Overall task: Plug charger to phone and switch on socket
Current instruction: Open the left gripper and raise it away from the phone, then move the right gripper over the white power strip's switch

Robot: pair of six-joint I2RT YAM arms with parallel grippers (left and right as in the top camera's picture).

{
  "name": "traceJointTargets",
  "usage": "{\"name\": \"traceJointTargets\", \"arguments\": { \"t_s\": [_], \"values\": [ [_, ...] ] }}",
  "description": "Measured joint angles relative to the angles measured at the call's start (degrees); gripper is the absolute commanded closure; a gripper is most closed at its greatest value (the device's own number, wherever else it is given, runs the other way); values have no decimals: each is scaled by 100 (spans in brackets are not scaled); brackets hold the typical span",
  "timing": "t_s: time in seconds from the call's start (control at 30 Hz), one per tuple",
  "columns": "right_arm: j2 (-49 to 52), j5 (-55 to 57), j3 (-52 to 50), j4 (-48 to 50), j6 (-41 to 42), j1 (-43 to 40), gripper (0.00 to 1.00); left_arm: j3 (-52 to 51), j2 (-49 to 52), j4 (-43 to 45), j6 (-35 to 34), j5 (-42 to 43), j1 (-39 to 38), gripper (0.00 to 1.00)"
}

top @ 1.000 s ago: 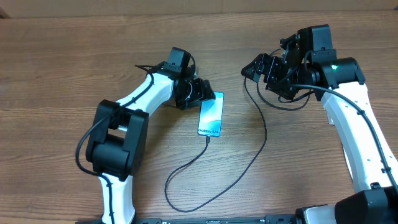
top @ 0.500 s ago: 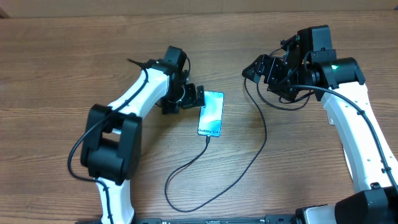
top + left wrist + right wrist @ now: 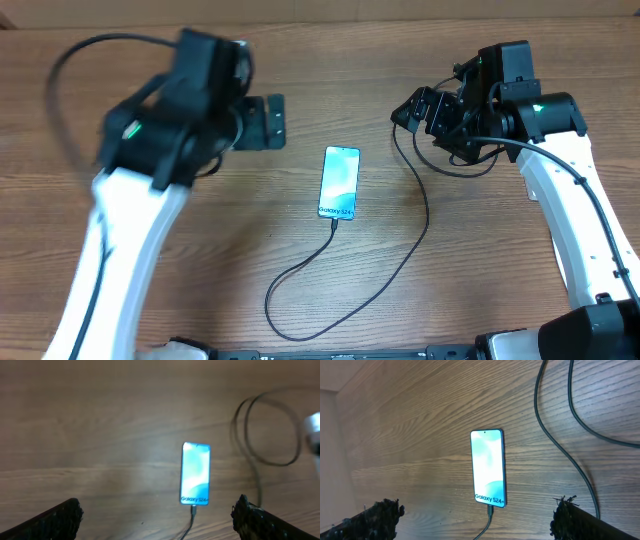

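The phone point(image 3: 340, 182) lies flat mid-table with its screen lit; it also shows in the left wrist view point(image 3: 195, 474) and the right wrist view point(image 3: 488, 467). The charger's connector point(image 3: 491, 509) sits in the phone's near end. Its thin black cable point(image 3: 385, 272) loops toward me, then runs up under my right arm. My left gripper point(image 3: 265, 122) is open and empty, raised well left of the phone; it also shows in the left wrist view point(image 3: 157, 520). My right gripper point(image 3: 415, 108) is open and empty, right of the phone, and also shows in the right wrist view point(image 3: 475, 515). The socket is hidden overhead.
A blurred white shape point(image 3: 314, 430) sits at the right edge of the left wrist view beside a cable loop point(image 3: 265, 430). The wooden table point(image 3: 200, 250) is bare around the phone. The table's far edge point(image 3: 330, 22) meets a cardboard-coloured wall.
My left arm has pulled away from the phone's left side, rising and swinging left. The phone, the cable and my right arm have not moved.
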Motion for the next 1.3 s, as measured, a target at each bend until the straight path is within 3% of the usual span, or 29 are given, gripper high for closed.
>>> {"name": "traceJointTargets", "arguments": {
  "t_s": [0.17,1.3],
  "values": [
    [0,4,0,-48,2,0,0,9,-498,-170,4,-55,0,0],
    [0,520,0,-52,0,0,0,7,-389,-278,15,-72,0,1]
  ]
}}
